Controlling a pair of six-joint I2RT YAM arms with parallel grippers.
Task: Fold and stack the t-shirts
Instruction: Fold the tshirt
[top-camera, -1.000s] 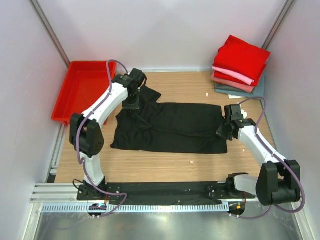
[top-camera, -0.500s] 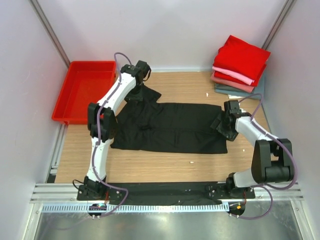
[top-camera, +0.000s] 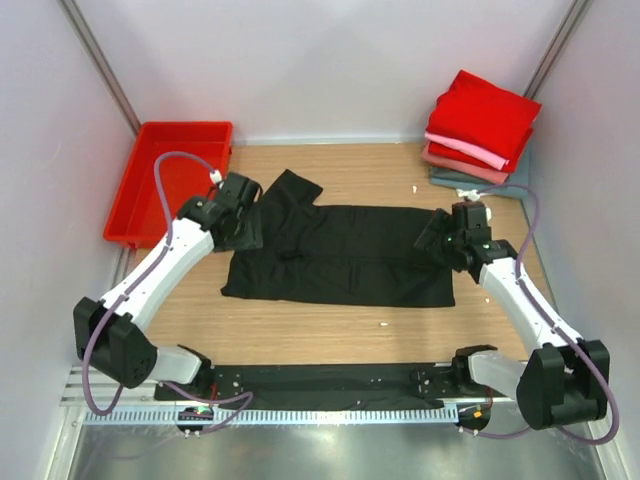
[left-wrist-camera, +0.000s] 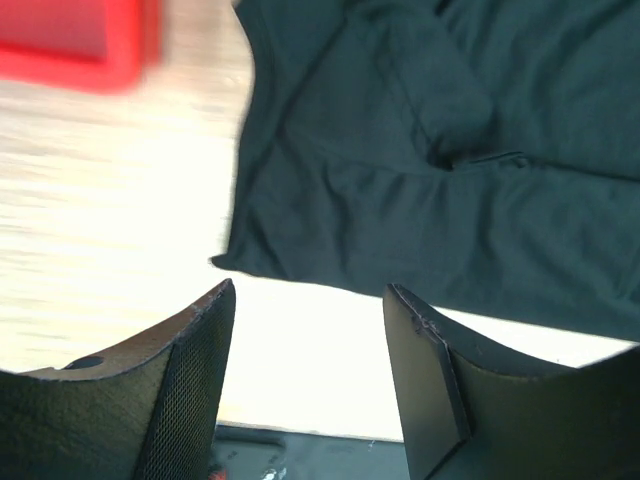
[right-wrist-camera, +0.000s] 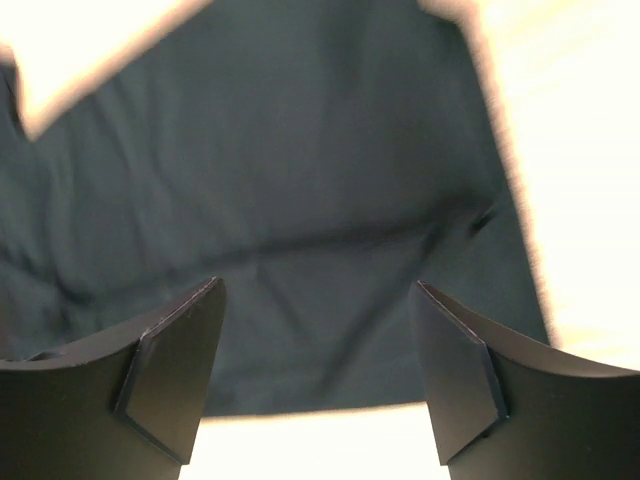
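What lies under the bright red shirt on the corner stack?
Under the bright red shirt only edges show: a pink shirt, a dusty-rose shirt and a grey-teal shirt lowest. The rest of each is covered.

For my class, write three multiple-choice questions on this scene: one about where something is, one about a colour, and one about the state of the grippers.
1. Where on the table is the stack of folded t-shirts?
A. near edge, between the arm bases
B. far right corner
C. far left corner

2. What colour is the spread-out t-shirt?
A. white
B. yellow
C. black

3. How are the left gripper and the right gripper?
A. both open, holding nothing
B. both shut on cloth
C. one open, one shut

Answers:
1 B: the top view shows the stack in the far right corner.
2 C: it looks black or very dark in every view.
3 A: each wrist view shows the fingers apart with nothing between them.
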